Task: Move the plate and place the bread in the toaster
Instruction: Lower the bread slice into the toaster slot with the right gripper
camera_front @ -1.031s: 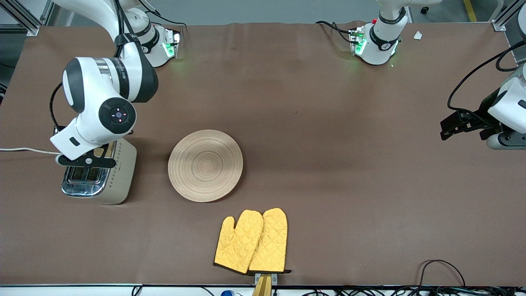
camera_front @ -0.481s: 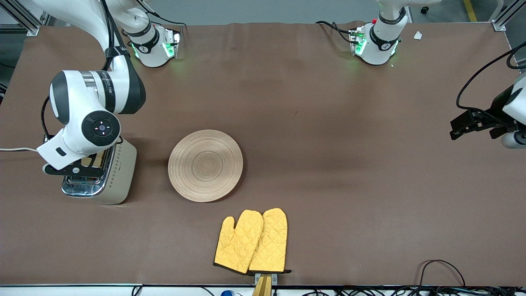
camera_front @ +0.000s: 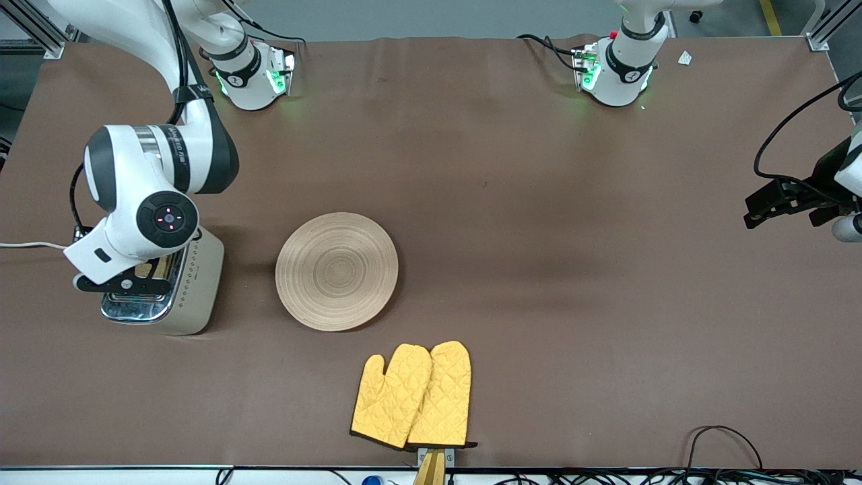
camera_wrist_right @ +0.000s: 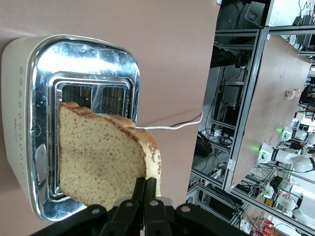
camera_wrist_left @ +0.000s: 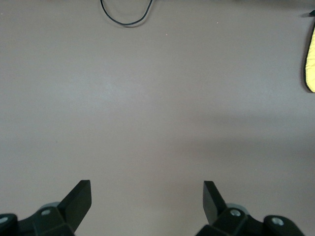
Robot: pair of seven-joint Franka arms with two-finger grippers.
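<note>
White arms with dark joint bands, black cables, black pincer fingers (camera_wrist_left: 78,199), green base lights

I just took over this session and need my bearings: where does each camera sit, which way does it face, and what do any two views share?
Front view: high across the table, facing the bases; shows both arms, the plate and the mitts.
Left wrist view: on the left arm, looking down at the bare table; the left gripper shows open.
Right wrist view: on the right arm, looking down at the toaster; the right gripper pinches the bread.
Shared: front and right wrist views both show the toaster; front and left wrist views both show the mitts.
</note>
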